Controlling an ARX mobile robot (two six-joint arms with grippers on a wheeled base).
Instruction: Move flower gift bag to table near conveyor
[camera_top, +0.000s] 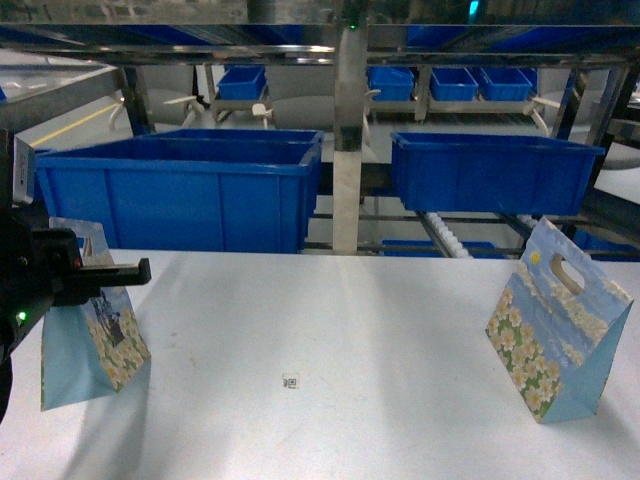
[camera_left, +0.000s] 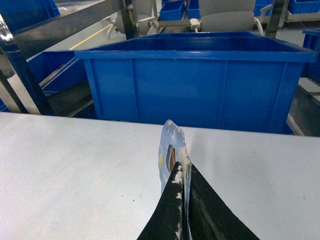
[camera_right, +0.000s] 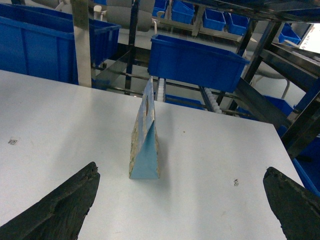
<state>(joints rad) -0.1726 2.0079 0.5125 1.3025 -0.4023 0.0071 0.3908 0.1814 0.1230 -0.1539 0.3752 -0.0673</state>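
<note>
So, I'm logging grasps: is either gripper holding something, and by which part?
The left gripper pinches a flower gift bag at its top handle edge. The right gripper is open, holding nothing.

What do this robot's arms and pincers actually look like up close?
The left gripper has matte black, tapering fingers whose inner edges are flecked with whitish scuffs. The head view shows that arm as a boxy black housing. The right gripper has the same rough-textured black, wedge-shaped fingers. No cables or lettering are visible.
</note>
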